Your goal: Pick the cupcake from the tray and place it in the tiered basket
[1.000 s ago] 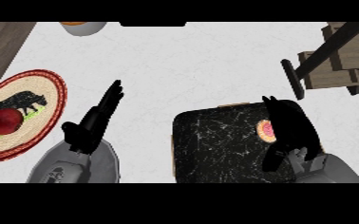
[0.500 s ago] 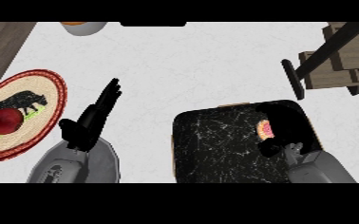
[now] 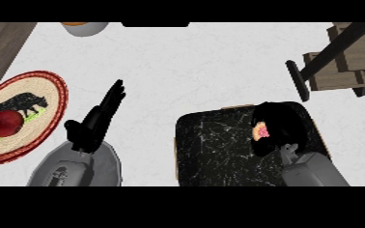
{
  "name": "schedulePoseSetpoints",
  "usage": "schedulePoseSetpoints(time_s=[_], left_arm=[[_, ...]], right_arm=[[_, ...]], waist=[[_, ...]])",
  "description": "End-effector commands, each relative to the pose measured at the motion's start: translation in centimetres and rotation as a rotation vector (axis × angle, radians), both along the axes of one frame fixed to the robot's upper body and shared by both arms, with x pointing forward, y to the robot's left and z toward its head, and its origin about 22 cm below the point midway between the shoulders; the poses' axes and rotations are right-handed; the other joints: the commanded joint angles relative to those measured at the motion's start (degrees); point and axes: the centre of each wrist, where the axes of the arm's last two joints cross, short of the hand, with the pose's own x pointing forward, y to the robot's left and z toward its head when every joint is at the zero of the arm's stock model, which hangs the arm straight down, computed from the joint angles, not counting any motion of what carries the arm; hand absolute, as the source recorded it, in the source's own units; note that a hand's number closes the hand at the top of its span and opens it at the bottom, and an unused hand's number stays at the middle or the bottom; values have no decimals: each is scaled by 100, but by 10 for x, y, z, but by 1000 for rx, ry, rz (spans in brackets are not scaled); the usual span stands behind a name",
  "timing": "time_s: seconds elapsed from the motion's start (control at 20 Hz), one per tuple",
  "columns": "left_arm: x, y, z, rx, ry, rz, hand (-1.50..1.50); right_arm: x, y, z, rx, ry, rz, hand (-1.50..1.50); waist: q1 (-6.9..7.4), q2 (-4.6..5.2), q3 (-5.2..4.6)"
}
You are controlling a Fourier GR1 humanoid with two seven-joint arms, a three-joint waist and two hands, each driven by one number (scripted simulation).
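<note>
Your right hand has closed further over the cupcake on the tray, fingers curled round it. Your left hand stays open, unmoved.

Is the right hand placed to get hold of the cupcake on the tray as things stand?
Probably yes. The right hand is already over the black tray, curled round the cupcake, which shows only as a pink sliver at the hand's left edge. Nothing else lies on the tray.

One head view — steeply down onto counter
</note>
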Motion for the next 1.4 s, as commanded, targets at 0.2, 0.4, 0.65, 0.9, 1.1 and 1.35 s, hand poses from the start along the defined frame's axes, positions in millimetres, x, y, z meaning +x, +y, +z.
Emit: schedulePoseSetpoints(time_s=[0.2,0.4,0.65,0.9,1.1,1.35], left_arm=[[-11,27,-5,13,28,100,0],[-25,36,-16,12,54,151,0],[-23,25,-9,7,34,110,0],[-19,21,-5,-2,29,83,0],[-12,16,3,16,-9,29,0],[1,8,9,-4,-6,-14,0]], right_arm=[[-12,-87,17,-85,3,-672,150],[-33,-153,37,-166,-35,-1078,150],[-57,-167,116,-75,-358,-1224,150],[-95,-139,187,11,-671,-1197,150],[-108,-125,238,-36,-800,-1209,150],[-91,-137,277,-44,-807,-1209,150]], waist=[[-636,-147,-29],[-970,-221,-54],[-764,-217,-44],[-469,-147,-41],[-134,-54,-39],[45,-7,-56]])
